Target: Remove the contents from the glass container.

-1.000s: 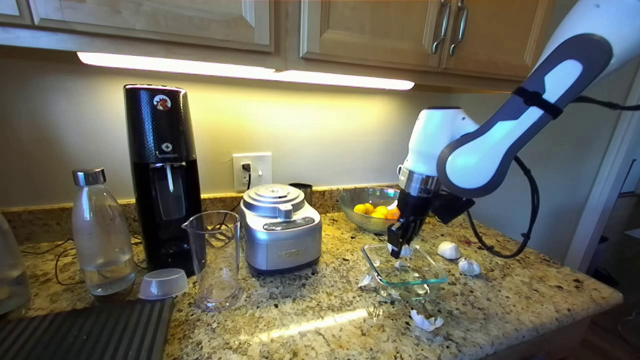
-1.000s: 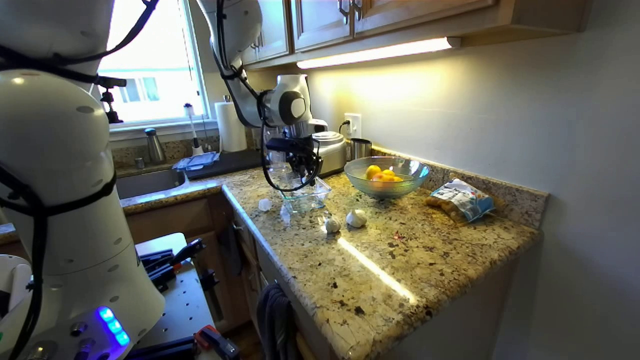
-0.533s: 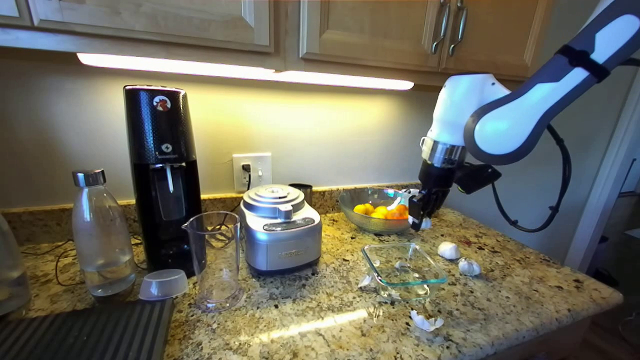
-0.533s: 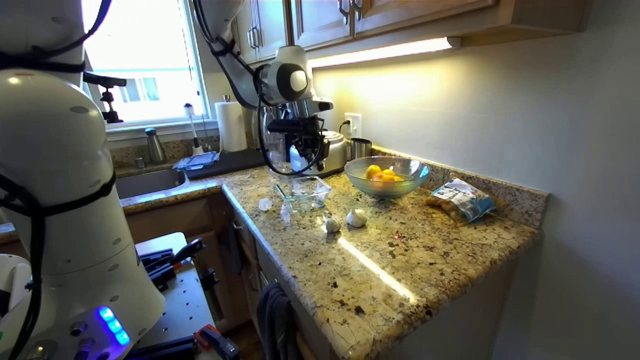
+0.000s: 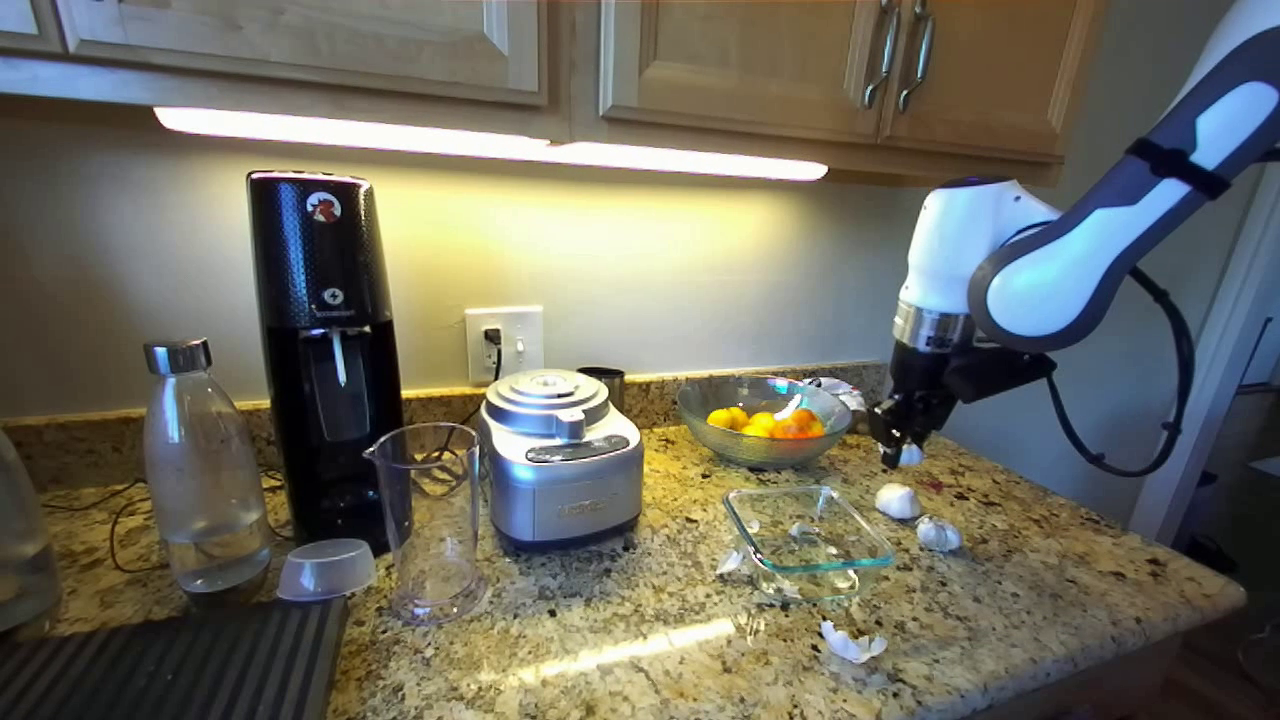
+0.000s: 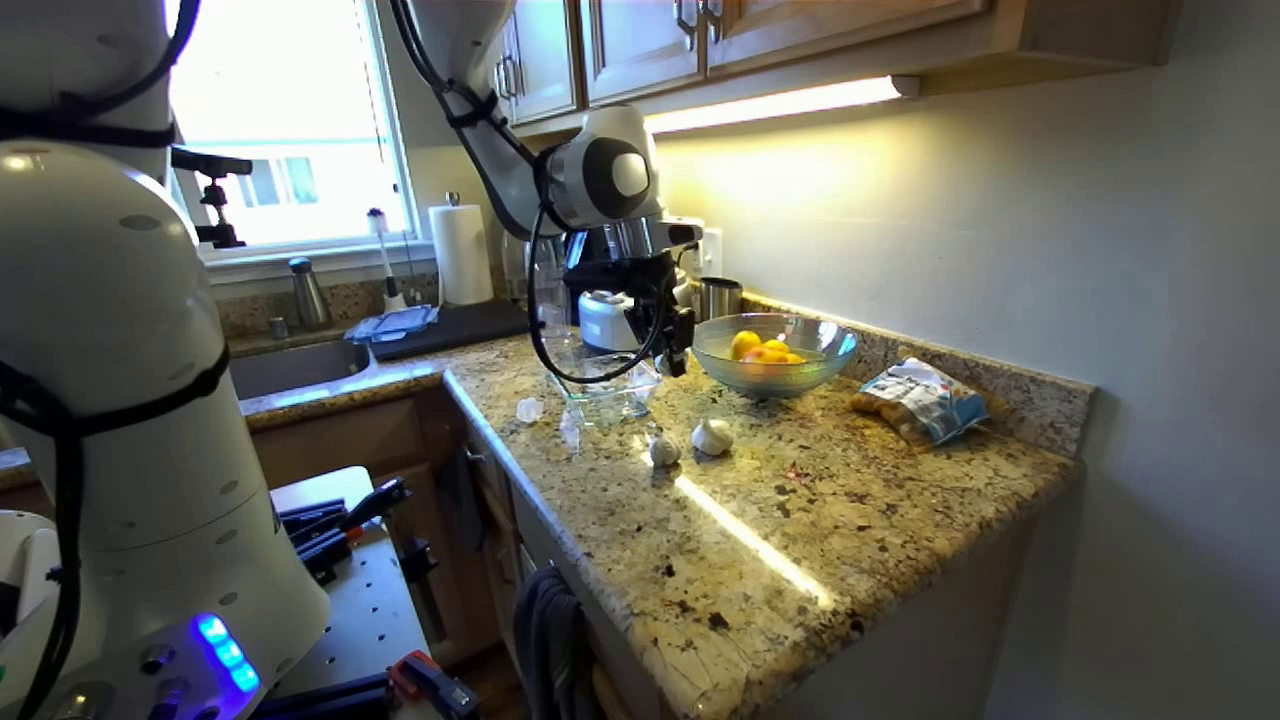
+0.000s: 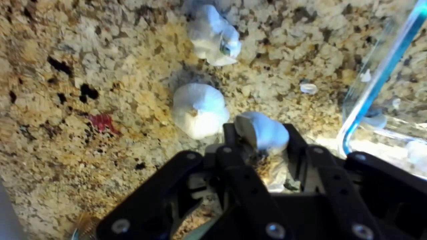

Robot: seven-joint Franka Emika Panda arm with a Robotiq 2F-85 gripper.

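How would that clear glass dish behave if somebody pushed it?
The glass dish would probably slide rather than tip, being low and wide. Being clear glass, it looks rigid but could chip if knocked; its smooth, shiny rim may be slippery.

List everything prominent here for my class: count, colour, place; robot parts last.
dish: one, clear, counter
scraps: count unclear, white, in dish
garlic bulbs: two, white, beside dish
held garlic: one, white, in gripper
peel: several, white, near dish
bowl: one, clear, near wall
fruit: several, orange-yellow, in bowl
bag: one, white-blue, near wall
processor base: one, silver, counter
soda machine: one, black, near wall
bottles: two, clear, counter
pitcher: one, clear, counter
arm: one, white-grey, above counter
gripper: one, black, above counter
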